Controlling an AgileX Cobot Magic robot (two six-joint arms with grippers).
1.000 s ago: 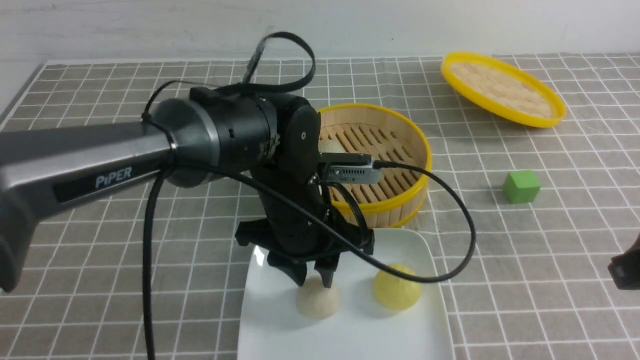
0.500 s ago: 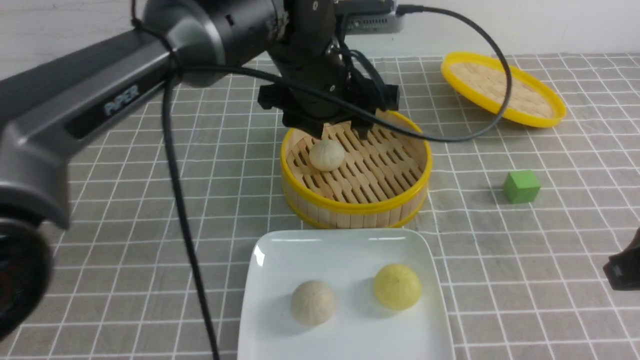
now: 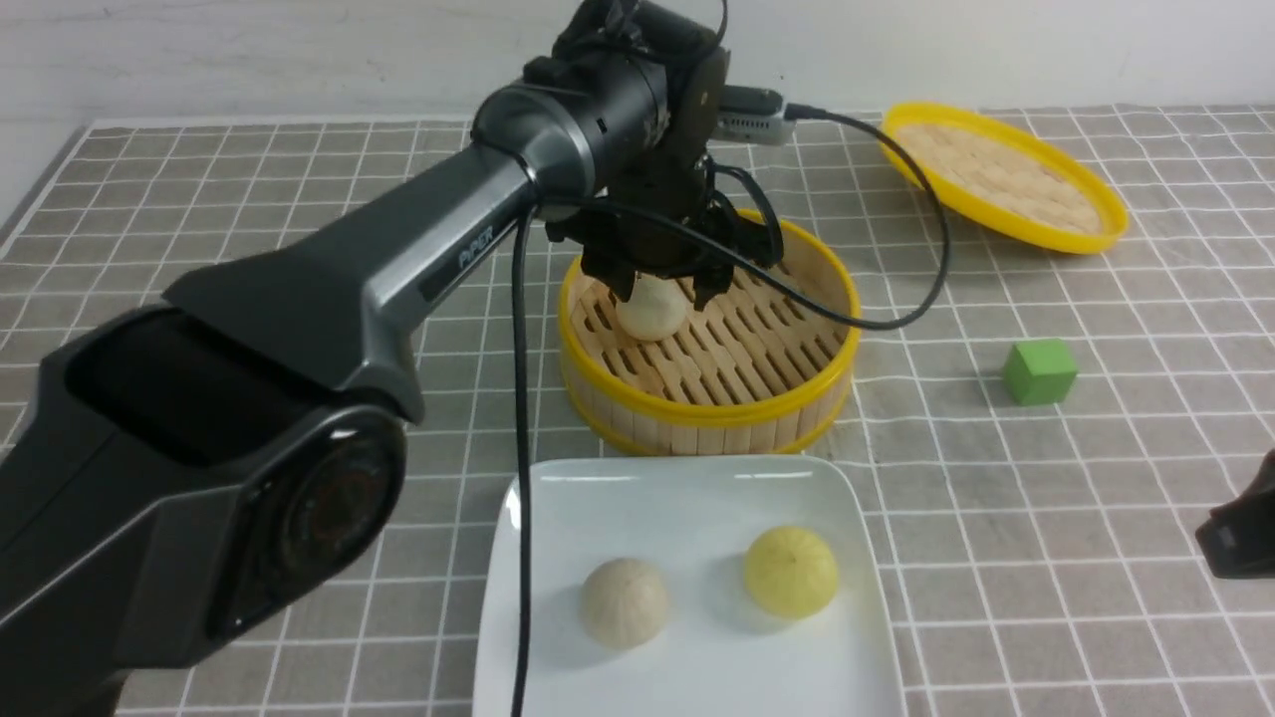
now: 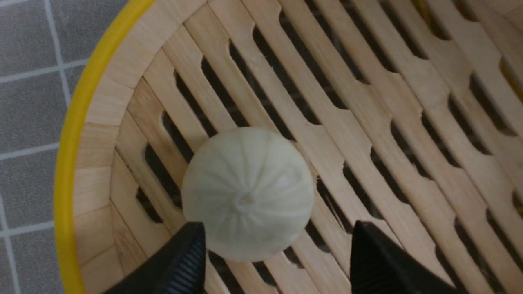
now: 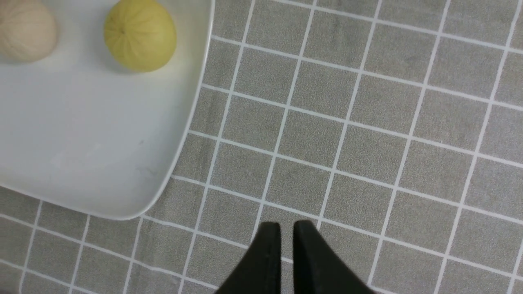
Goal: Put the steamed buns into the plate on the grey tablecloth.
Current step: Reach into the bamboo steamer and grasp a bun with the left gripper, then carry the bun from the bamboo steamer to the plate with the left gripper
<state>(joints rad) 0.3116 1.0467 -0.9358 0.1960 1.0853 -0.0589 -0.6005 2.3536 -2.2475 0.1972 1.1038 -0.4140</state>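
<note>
One off-white steamed bun (image 3: 652, 309) (image 4: 247, 194) lies in the bamboo steamer basket (image 3: 712, 413). My left gripper (image 3: 665, 296) (image 4: 278, 224) hangs open just over it, one finger close to the bun's side and the other standing apart from it. A beige bun (image 3: 624, 601) (image 5: 25, 30) and a pale yellow bun (image 3: 791, 570) (image 5: 139, 34) rest on the white square plate (image 3: 697, 518) (image 5: 94, 134) on the grey tablecloth (image 3: 1046, 518). My right gripper (image 5: 287, 225) is shut and empty, over bare cloth right of the plate.
The steamer's yellow-rimmed lid (image 3: 1001, 177) lies at the back right. A green cube (image 3: 1038, 371) sits right of the basket. The left arm reaches across the table's left half, and its cable (image 3: 520, 448) hangs down past the plate's left edge.
My left gripper let go of the beige bun on the plate, rose, swung back to the steamer basket and came down over the bun there. The right arm barely moved.
</note>
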